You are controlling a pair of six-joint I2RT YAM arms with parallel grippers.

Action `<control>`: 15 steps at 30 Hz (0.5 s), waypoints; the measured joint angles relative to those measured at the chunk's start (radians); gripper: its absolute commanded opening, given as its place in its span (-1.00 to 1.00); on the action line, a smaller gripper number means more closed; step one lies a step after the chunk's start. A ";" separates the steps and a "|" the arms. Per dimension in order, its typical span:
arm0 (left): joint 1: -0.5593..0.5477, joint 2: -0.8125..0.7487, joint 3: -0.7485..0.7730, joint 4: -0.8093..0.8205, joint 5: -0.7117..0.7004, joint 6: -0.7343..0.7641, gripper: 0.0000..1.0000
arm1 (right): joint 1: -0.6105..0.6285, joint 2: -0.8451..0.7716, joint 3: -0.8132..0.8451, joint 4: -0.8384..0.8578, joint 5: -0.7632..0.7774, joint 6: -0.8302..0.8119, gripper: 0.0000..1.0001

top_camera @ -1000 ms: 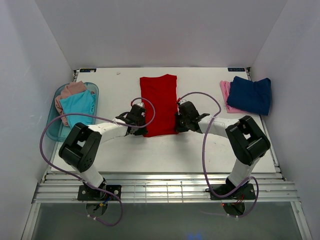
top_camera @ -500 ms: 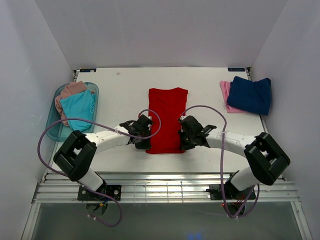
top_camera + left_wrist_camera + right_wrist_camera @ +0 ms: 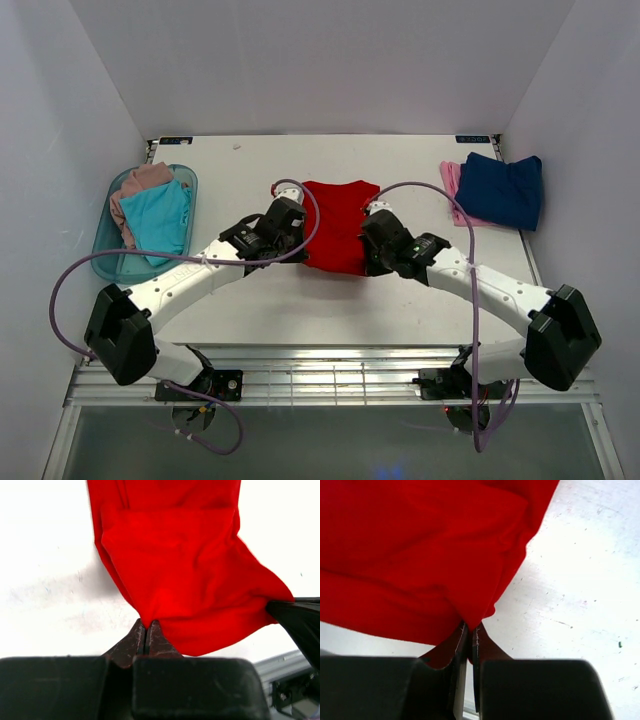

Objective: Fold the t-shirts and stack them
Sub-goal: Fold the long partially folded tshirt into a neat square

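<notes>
- Red tee (image 3: pixel 338 222), mid-table: near hem held up, for fold toward far end.
- L gripper (image 3: pixel 147 631): clamped on hem's left corner.
- R gripper (image 3: pixel 471 630): clamped on right corner, edge slack.

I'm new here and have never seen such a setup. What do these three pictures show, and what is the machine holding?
These are two robot arms bolted at the near edge of a white table. The wide picture looks down from above and behind them; each close-up comes from a camera on one wrist, looking along that arm's own fingers. The left gripper and the right gripper are each pinched shut on a near corner of the red t-shirt, holding that edge up off the table. At the far right a navy t-shirt lies on a light pink t-shirt. At the left a teal tub holds a turquoise t-shirt and a dusty pink t-shirt.
</notes>
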 measured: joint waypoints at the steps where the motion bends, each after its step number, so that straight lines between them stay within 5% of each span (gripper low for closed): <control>1: 0.000 0.001 0.000 0.013 -0.015 0.004 -1.00 | 0.000 0.016 0.012 0.000 0.020 -0.004 -0.85; 15: 0.023 0.069 -0.016 0.216 -0.137 0.103 -1.00 | -0.024 0.258 0.213 0.035 0.212 -0.097 -0.85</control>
